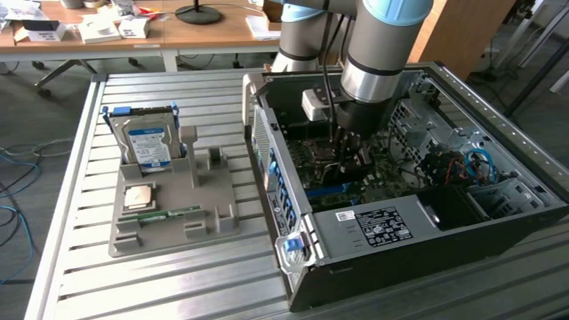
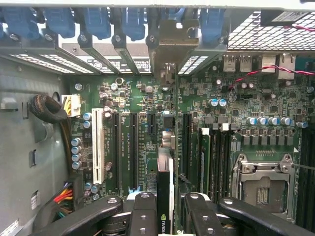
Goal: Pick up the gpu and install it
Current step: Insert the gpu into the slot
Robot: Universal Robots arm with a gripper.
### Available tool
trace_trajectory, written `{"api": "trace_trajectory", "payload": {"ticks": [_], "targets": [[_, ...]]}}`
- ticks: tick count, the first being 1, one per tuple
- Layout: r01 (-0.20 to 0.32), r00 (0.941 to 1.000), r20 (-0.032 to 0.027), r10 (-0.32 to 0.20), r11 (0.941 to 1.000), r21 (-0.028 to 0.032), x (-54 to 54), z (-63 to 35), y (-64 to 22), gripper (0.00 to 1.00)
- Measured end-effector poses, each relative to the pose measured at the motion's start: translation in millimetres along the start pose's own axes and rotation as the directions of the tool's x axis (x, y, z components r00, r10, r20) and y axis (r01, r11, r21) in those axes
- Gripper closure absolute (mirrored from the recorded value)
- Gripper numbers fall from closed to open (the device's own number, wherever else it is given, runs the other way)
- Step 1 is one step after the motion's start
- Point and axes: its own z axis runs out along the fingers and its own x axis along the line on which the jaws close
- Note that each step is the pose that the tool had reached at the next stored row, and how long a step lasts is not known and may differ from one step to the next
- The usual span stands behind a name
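Gripper [image 2: 167, 204] is down inside the open PC case [image 1: 374, 227], jaws clamped narrow on the gpu [image 2: 166, 179]. Card's gripped edge-on betw. the two black fingers [image 2: 145, 209], green logo showing at the held end. It runs straight out over the motherboard [image 2: 246, 98], its silver bracket [image 2: 172, 42] up agst the case's rear wall, right among the blue latches [image 2: 93, 22]. Can't tell if the card's lower edge sits in a slot or just above it.

Room's tight. Long black slots [image 2: 133, 147] and a white slot [image 2: 98, 145] on one side, an upright green module [image 2: 204, 157] just beside the card on the other, CPU socket [image 2: 263, 184] further out.

Exterior view: case lies along the table's [image 1: 178, 287] edge on the exterior view's right, arm reaching in from above, case walls all round. Grey tray [image 1: 209, 230] sits apart, toward the table's edge at the exterior view's left, w/ hard drive [image 1: 146, 143] standing at its far end and memory stick [image 1: 160, 215] nr its near edge.
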Motion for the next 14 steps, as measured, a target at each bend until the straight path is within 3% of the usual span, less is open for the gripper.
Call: {"api": "trace_trajectory", "payload": {"ticks": [14], "targets": [[-0.005, 1.0000, -0.0018, 0.005, 1.0000, -0.0017, -0.1, 0.2, 2.0, 0.74]]}}
